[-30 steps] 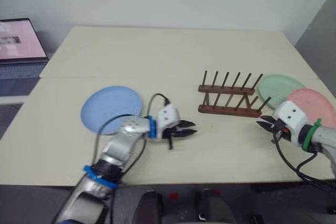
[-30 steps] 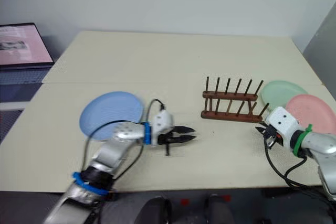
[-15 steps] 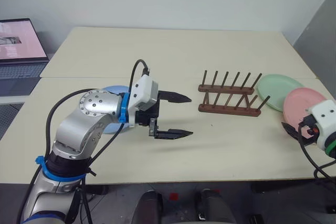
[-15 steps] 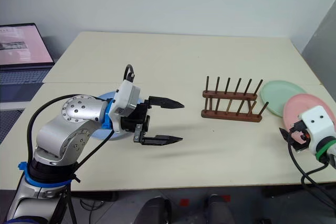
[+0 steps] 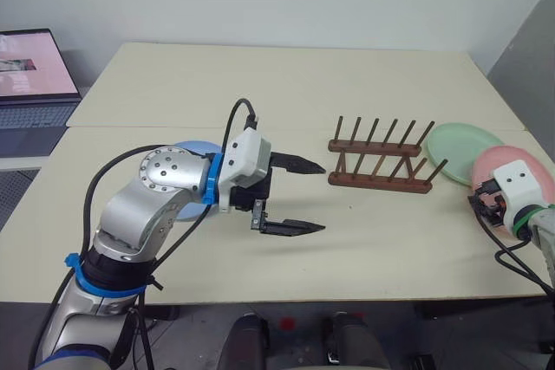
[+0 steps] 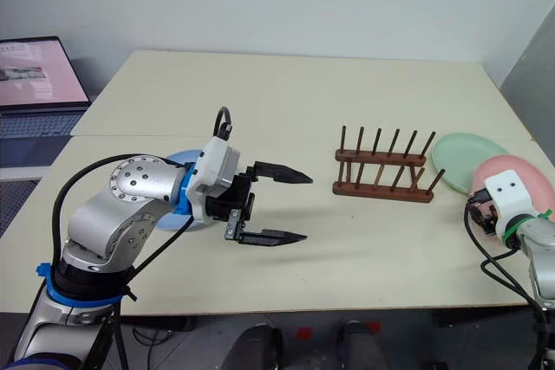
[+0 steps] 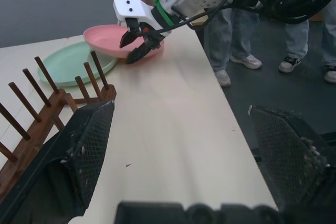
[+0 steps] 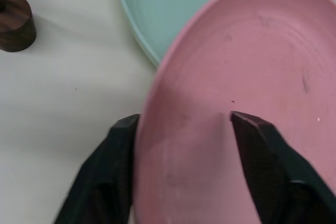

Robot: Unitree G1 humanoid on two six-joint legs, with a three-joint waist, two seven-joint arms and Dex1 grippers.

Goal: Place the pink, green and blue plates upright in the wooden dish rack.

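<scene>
The left claw [image 5: 299,195] hangs wide open and empty above the worktop [image 5: 381,240], higher than a second ago. The right claw [image 8: 181,129], now further right, straddles the pink plate's [image 5: 507,162] rim, one finger [image 8: 262,156] above it. Beyond: blue plate [image 5: 192,150], empty wooden dish rack [image 5: 380,165], green plate [image 5: 464,152].

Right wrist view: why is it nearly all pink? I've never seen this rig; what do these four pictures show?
This is a two-armed humanoid robot. Two pictures come from its head, looking down over a table; one comes from each wrist. The right wrist camera sits close to the pink plate, with the right gripper at its rim; a grip cannot be confirmed. That plate partly covers the green plate. The left gripper is open and empty, near the blue plate. The wooden dish rack holds no plates yet.
</scene>
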